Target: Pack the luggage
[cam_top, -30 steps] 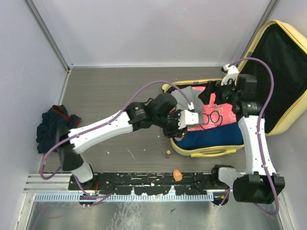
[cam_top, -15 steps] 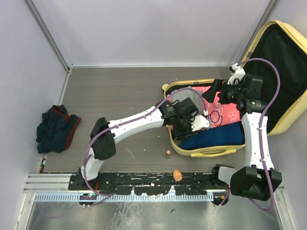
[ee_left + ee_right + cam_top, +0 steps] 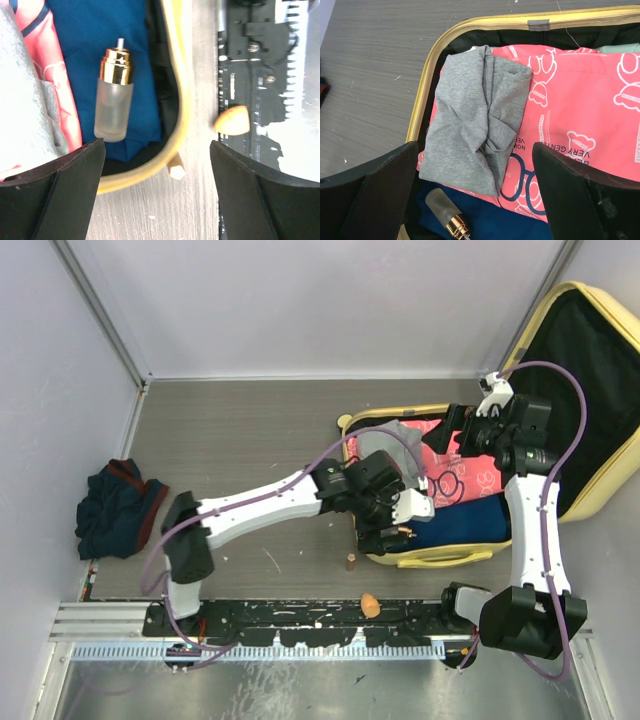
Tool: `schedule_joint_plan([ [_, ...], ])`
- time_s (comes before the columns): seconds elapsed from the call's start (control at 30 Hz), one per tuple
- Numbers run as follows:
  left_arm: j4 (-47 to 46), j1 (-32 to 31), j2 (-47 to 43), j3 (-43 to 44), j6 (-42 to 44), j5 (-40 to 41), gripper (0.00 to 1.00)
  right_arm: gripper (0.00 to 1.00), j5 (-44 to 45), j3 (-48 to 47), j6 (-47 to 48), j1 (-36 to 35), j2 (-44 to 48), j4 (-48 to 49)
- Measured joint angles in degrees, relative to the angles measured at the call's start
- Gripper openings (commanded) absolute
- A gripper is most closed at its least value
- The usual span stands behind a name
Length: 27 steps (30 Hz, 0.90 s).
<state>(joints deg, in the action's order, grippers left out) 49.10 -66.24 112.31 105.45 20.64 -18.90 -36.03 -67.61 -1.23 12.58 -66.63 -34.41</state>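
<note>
The luggage, a pale yellow suitcase, lies open with its black-lined lid leaning at the right. In it lie a grey shirt, a pink printed shirt and a blue garment. A frosted bottle with a gold cap lies on the blue garment and also shows in the right wrist view. My left gripper is open and empty above the suitcase's near-left corner, over the rim. My right gripper is open and empty above the shirts.
A dark bundle of clothes lies at the far left by the wall. A small tan piece sits on the table beside the suitcase rim. An orange piece rests at the edge of the black front rail.
My left gripper has drawn back from over the shirts toward the suitcase's near-left corner. My right arm shifted slightly to the right and then stayed still.
</note>
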Motion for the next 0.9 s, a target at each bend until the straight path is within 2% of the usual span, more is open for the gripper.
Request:
schedule_joint_plan([
  [0.23, -8.5, -0.1, -18.7, -17.0, 5.1, -10.7, 0.78, 1.0, -1.8, 0.0, 0.2, 0.5, 0.0, 0.0],
  [0.33, -9.5, -0.3, -21.5, -21.2, 9.0, -15.9, 0.74, 1.0, -3.3, 0.0, 0.2, 0.6, 0.0, 0.0],
  [0.57, -9.9, -4.5, -19.8, -27.8, 19.9, -20.3, 0.53, 1.0, -7.1, 0.8, -0.8, 0.7, 0.2, 0.5],
  [0.7, -10.4, -9.5, -16.3, -28.1, 27.1, -17.2, 0.5, 0.99, -8.9, 1.9, -2.3, 0.7, 0.2, 1.0],
  [0.9, -11.5, -15.3, -10.3, -28.5, 34.3, -8.1, 0.49, 0.99, -9.9, 3.2, -3.6, 0.7, 1.3, 1.6],
])
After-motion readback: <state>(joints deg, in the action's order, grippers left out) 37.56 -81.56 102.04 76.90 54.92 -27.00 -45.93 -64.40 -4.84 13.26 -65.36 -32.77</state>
